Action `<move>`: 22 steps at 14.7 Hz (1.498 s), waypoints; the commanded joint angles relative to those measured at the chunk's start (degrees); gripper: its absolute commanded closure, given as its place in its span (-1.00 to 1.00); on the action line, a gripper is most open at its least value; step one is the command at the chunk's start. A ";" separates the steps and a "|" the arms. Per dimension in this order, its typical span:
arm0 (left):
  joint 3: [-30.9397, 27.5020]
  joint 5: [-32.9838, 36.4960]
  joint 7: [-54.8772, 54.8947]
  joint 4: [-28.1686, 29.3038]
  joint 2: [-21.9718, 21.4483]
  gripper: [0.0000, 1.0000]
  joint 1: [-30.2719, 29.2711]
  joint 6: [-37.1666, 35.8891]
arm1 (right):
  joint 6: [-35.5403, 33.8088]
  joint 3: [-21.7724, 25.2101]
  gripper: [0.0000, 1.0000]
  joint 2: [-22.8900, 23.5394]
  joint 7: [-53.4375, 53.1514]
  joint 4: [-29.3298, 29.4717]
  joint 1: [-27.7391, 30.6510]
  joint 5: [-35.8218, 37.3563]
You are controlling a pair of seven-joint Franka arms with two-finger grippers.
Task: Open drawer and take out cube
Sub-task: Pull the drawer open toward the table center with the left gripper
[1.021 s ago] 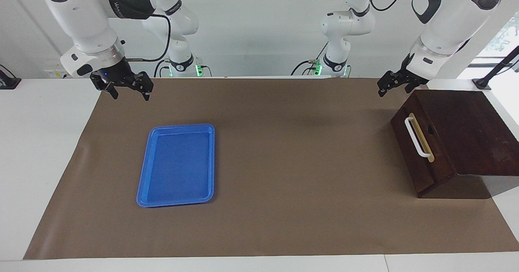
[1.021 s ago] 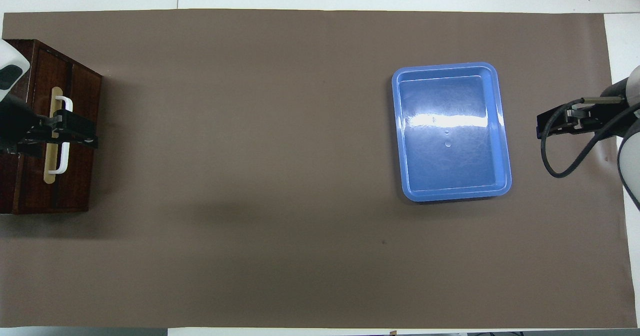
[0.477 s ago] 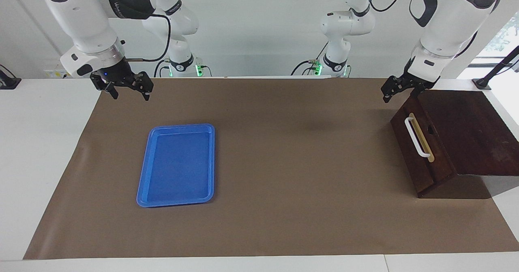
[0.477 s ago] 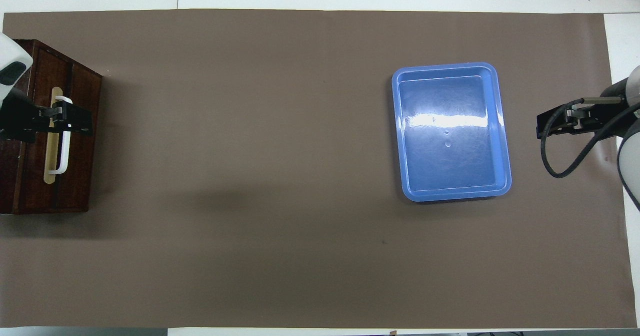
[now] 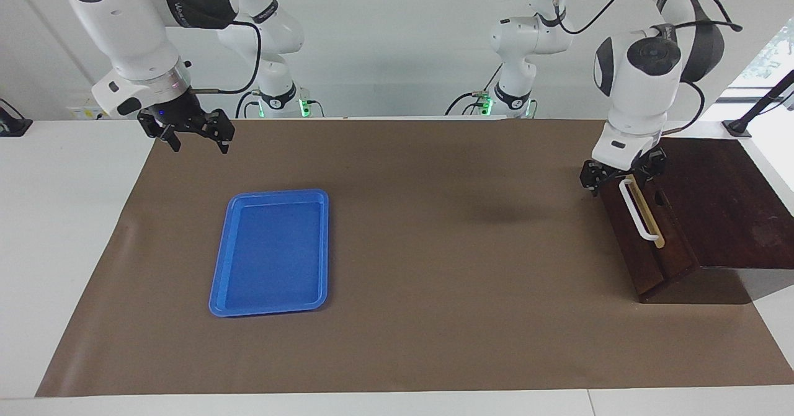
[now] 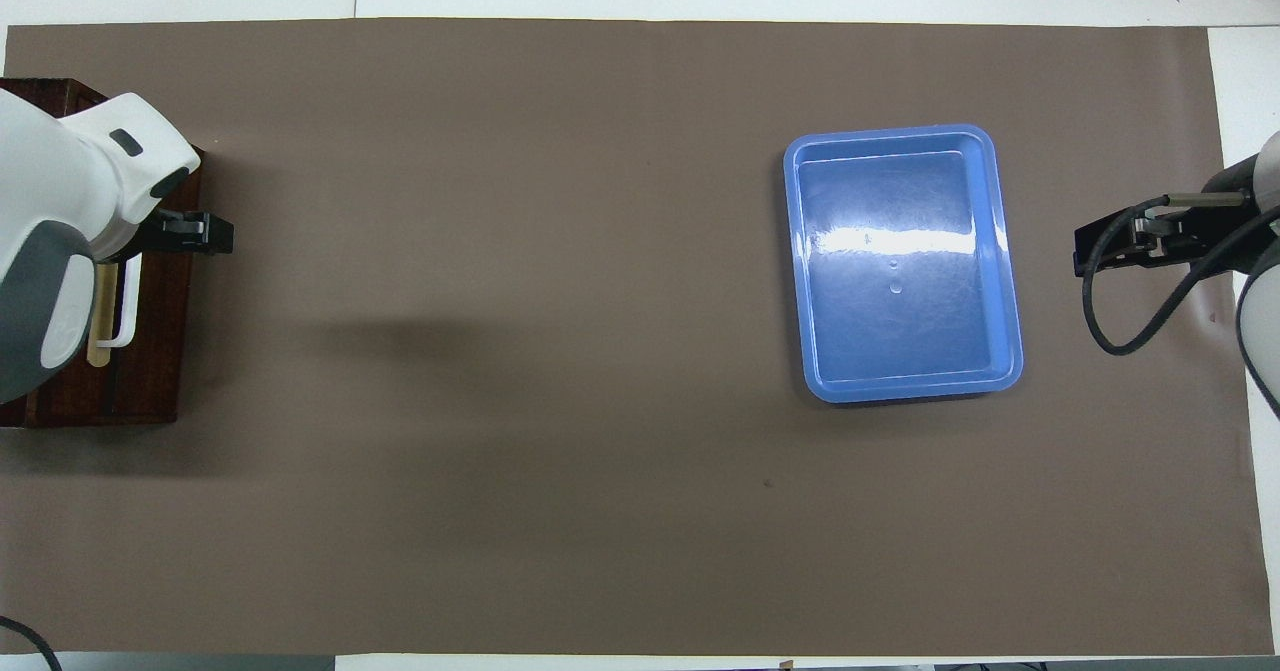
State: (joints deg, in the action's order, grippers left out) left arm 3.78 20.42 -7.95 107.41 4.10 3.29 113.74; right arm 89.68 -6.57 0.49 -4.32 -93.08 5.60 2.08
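The drawer (image 5: 659, 261) is shut in its dark wood cabinet at the left arm's end of the table, its white bar handle (image 5: 640, 216) facing the table's middle. My left gripper (image 5: 622, 173) hangs open above the handle, toward its end farther from the robots, both fingers still higher than the handle. In the overhead view the left arm's white wrist covers one end of the handle (image 6: 128, 311) and only the left gripper's (image 6: 192, 233) black tip shows. My right gripper (image 5: 193, 136) waits open, in the air over the mat's end by its base. The cube is hidden.
A blue plastic tray (image 5: 271, 309) lies empty on the brown mat (image 5: 434, 248) toward the right arm's end, also in the overhead view as the tray (image 6: 910, 388). The cabinet's flat top (image 5: 726, 199) stands a hand's height above the mat.
The left arm has swung down and turned its wrist, bringing its gripper from above the cabinet's corner to above the handle, toward its end farther from the robots. The right arm has not moved.
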 commanded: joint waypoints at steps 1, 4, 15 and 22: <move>-0.35 2.08 2.76 0.87 2.04 -1.00 -1.09 3.58 | -1.35 -0.64 -1.00 -0.31 1.60 0.45 0.73 -0.15; -0.53 2.17 2.94 4.29 2.93 -1.00 -2.23 8.85 | -1.35 -0.64 -1.00 -0.40 1.43 0.27 0.55 -0.15; -0.44 5.24 4.43 9.40 3.46 -1.00 -5.67 17.04 | -1.09 -0.64 -1.00 -1.02 1.52 -0.87 0.82 -0.33; -0.09 4.72 -3.44 8.70 4.42 -1.00 1.53 15.90 | -1.00 -0.64 -1.00 -1.37 1.60 -1.58 0.55 -0.33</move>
State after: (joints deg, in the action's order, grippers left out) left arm 3.76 24.45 -5.91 115.70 8.34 0.52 129.57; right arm 89.22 -6.81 0.45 -4.27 -93.40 5.59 2.08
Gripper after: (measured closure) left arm 0.000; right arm 0.000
